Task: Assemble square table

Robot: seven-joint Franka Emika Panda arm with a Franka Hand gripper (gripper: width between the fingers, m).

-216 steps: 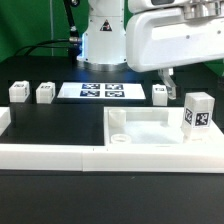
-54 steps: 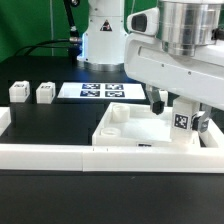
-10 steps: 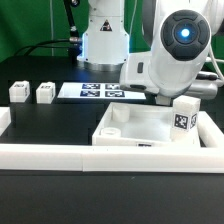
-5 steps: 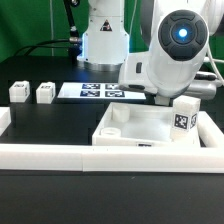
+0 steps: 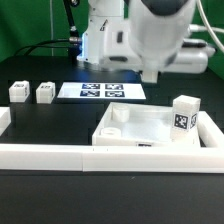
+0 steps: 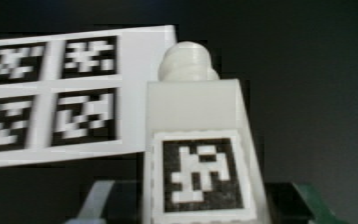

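the white square top (image 5: 150,127) lies hollow side up, slightly askew, with holes in its corners. one white tagged leg (image 5: 185,113) stands upright at its corner on the exterior view's right. a second leg (image 5: 18,92) and third leg (image 5: 45,93) stand side by side, well apart to the left. a fourth leg (image 6: 197,150) is gripped near its tag, rounded peg pointing away.

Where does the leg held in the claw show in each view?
Exterior view: its lower end shows below the blurred arm, just right of the marker board.
Wrist view: the leg fills the centre, gripped in the claw, tag toward the camera.
Shared landmark: the marker board.
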